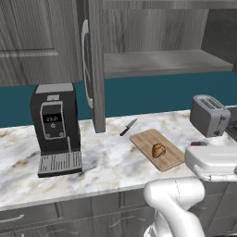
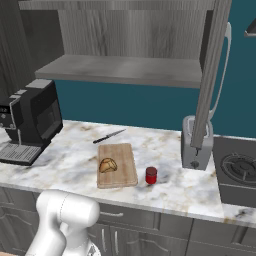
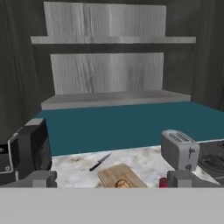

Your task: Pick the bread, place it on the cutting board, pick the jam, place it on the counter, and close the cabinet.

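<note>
The bread point(image 2: 108, 165) lies on the cutting board point(image 2: 120, 175), near its left side, and shows again as the bread point(image 1: 158, 150) on the cutting board point(image 1: 146, 139). On the counter point(image 2: 170, 192), just right of the board, stands the red jam point(image 2: 151, 175). The cabinet point(image 2: 125, 70) hangs open above, its door point(image 2: 212, 65) swung out toward me, as is the other door point(image 1: 96, 65). My gripper point(image 3: 113, 180) is open and empty, back from the counter and facing the open shelves, with the bread point(image 3: 122, 183) and jam point(image 3: 163, 182) low between its fingertips point(image 3: 42, 178).
A black coffee machine point(image 1: 54, 125) stands at the left of the counter. A knife point(image 1: 128, 127) lies behind the board. A silver toaster point(image 2: 196, 145) sits under the open right door, with a stove burner point(image 2: 239, 167) beyond it.
</note>
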You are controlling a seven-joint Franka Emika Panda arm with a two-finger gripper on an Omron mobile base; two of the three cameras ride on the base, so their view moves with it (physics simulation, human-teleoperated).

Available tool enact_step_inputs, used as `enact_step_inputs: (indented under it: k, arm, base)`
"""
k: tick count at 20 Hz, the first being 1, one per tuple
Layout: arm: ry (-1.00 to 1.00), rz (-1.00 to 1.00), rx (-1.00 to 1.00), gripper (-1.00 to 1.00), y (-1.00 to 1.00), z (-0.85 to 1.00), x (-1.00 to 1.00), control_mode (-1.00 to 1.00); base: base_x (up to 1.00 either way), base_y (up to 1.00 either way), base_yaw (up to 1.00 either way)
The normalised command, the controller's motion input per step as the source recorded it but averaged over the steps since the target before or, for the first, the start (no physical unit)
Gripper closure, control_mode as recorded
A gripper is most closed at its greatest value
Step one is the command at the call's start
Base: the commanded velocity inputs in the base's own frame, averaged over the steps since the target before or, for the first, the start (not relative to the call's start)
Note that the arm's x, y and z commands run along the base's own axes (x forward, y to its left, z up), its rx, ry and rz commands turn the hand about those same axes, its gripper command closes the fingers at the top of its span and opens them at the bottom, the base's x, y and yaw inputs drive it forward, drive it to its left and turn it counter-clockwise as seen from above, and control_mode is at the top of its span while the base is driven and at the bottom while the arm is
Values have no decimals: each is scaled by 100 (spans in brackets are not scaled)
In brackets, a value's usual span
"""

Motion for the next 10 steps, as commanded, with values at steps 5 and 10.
enact_step_inputs:
  k: [5,10]
  arm:
    - [-16,0,-5,-100,34,18,-8,-100]
    - [-11,0,-5,-100,35,7,0,-100]
  base:
    - [0,0,0]
    - [0,0,0]
